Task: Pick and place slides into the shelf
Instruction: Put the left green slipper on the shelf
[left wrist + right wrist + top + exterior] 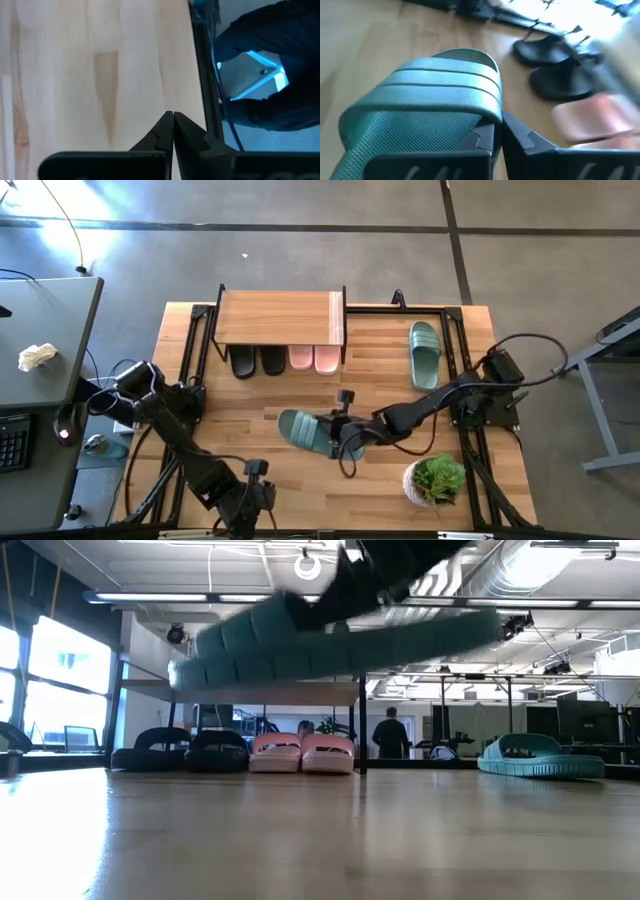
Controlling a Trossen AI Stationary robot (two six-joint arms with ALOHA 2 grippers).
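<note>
My right gripper (498,131) is shut on a sage green slide (425,100) and holds it above the table's middle (302,428). In the low view this slide (330,640) hangs well clear of the tabletop. The other green slide (425,352) lies sole-down on the table, right of the shelf (280,315). Under the shelf stand the black pair (258,361) and the pink pair (314,358). My left gripper (173,122) is shut on nothing and hovers over the table's near edge (248,512). My right gripper has the green slide by the side edge of its ribbed strap (487,116), where the strap comes down to the sole. The fingers come from the table's right, slanting slightly down. The strap hides what lies between them. The slide is lifted clear and tilted, its left end lower (190,670).
A potted plant (437,480) stands at the near right, close under my right arm. A black metal frame (465,370) runs along the table's sides. A grey desk (45,350) stands beyond the left edge. In the room behind, a person (388,732) stands far off.
</note>
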